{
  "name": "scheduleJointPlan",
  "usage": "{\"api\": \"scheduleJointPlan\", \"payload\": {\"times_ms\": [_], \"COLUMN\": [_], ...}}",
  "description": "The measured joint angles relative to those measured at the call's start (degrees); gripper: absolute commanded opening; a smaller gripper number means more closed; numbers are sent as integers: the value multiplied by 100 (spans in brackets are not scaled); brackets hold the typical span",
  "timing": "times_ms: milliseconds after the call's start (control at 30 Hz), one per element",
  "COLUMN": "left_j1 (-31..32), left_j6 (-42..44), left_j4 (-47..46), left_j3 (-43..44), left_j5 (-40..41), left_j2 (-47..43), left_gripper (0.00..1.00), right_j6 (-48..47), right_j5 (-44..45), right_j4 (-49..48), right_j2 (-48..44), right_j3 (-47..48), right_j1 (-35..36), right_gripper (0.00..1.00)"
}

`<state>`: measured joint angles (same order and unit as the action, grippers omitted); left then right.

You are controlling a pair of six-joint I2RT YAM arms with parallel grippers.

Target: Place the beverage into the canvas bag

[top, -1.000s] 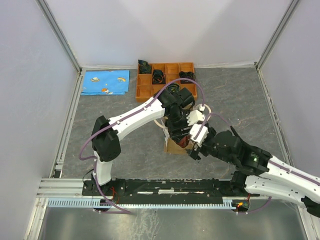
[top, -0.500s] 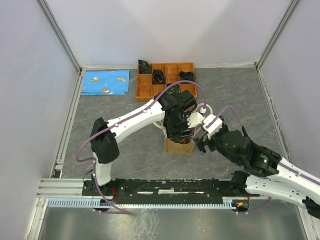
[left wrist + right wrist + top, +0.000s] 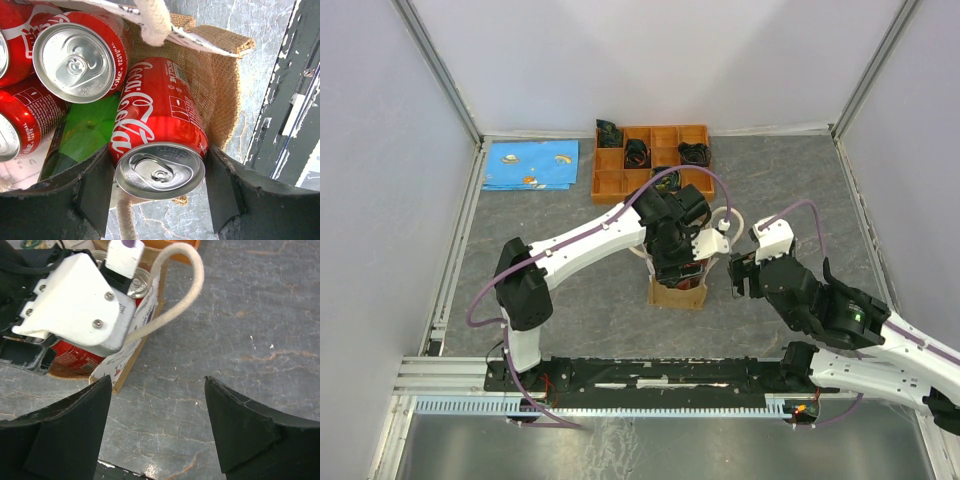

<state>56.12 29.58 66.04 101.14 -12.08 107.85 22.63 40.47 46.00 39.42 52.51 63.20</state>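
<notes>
Your cell is closed in by plain pale walls on three sides: a back wall, a left wall and a right wall, joined by slim metal corner posts. You work on a grey, stone-mottled surface, evenly lit, with only soft shadows. At its far left lies a blue patterned cloth. An orange compartmented tray sits near the back wall. A black rail runs along the near edge.

The left pincer and its cola can plug the can-packed canvas bag. Tabletop rightward lies free.
</notes>
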Motion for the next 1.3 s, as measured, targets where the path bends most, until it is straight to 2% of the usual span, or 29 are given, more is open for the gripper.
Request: {"api": "scheduleJointPlan", "payload": {"times_ms": [533, 567, 667, 733, 867, 967, 1300], "left_j1": [26, 26, 33, 37, 39, 37, 37], "left_j6": [0, 0, 0, 0, 0, 0, 0], "left_j4": [-94, -74, 2, 39, 81, 107, 162], "left_j3": [-90, -66, 9, 39, 55, 70, 146], "left_j5": [17, 28, 57, 66, 33, 7, -57], "left_j2": [4, 13, 44, 50, 63, 68, 118], "left_gripper": [3, 5, 26, 36, 43, 53, 72], "right_j6": [511, 522, 560, 564, 564, 564, 575], "right_j5": [118, 118, 118, 118, 116, 111, 94], "right_j4": [420, 426, 428, 428, 428, 426, 452], "right_j2": [52, 57, 59, 70, 144, 179, 212], "right_j3": [76, 76, 76, 76, 76, 76, 76], "right_j1": [0, 0, 0, 0, 0, 0, 0], "right_gripper": [82, 82, 83, 83, 84, 84, 85]}}
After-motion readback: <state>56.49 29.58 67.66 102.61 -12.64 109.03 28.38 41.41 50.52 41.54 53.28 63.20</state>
